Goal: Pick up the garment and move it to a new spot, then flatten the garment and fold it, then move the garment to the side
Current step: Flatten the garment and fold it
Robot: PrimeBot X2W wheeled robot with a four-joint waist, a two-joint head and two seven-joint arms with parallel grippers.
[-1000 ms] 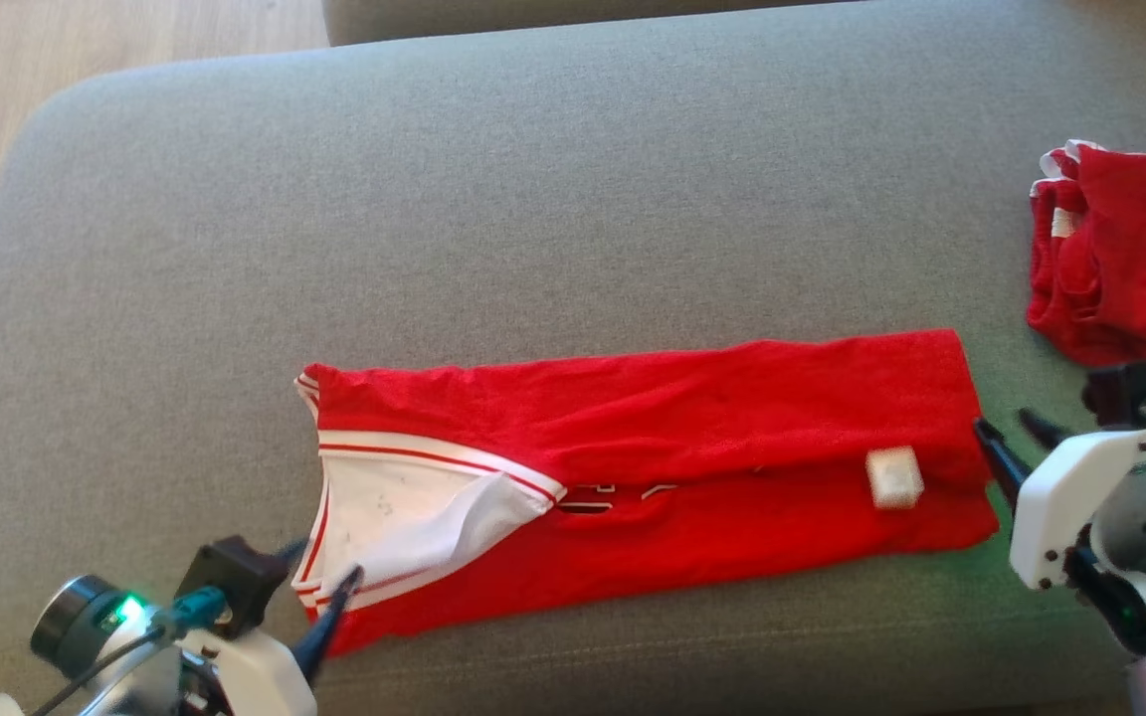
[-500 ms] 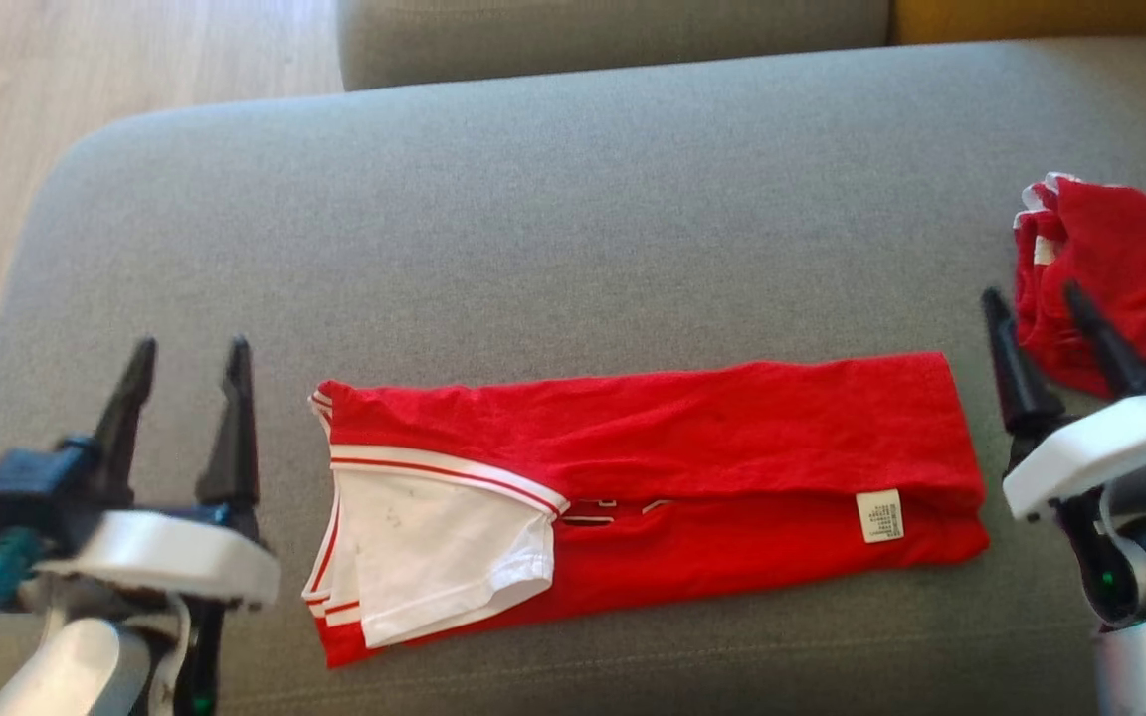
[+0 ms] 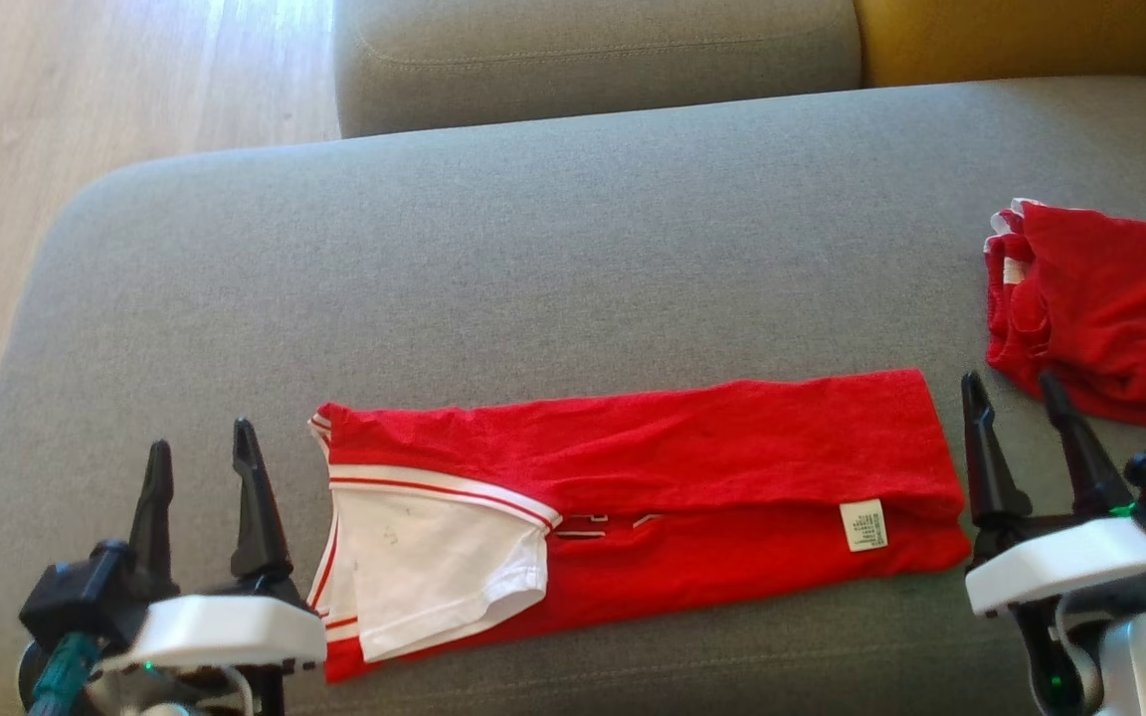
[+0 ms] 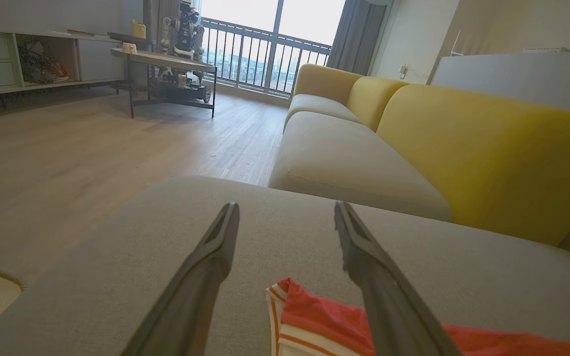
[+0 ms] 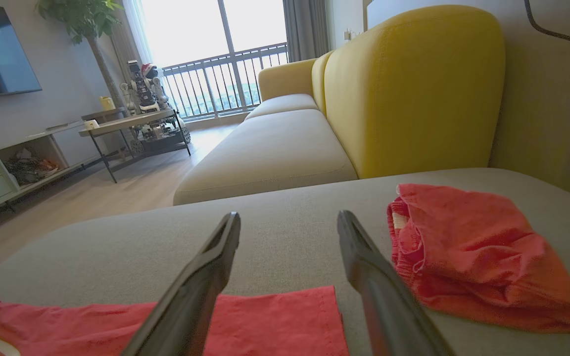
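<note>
Left claw [image 3: 200, 449] is seen spread wide and empty, just left of the garment [image 3: 653, 467], which is laid as a long folded red strip on the sofa cushion [image 3: 533, 268]. Right claw [image 3: 1013, 398] is held equally wide, empty, beside its right end. A red bundle [image 3: 1095, 308] is noted beyond.

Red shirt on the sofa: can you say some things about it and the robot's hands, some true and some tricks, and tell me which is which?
1. The shirt lies folded in a long strip on the grey sofa. True.
2. The left gripper is pinching the white sleeve. False: it is open and holds nothing.
3. The right gripper is open. True.
4. The small red bundle sits on top of the shirt. False: it lies apart, past the shirt's right end.
5. A white tag shows near the shirt's right end. True.
</note>
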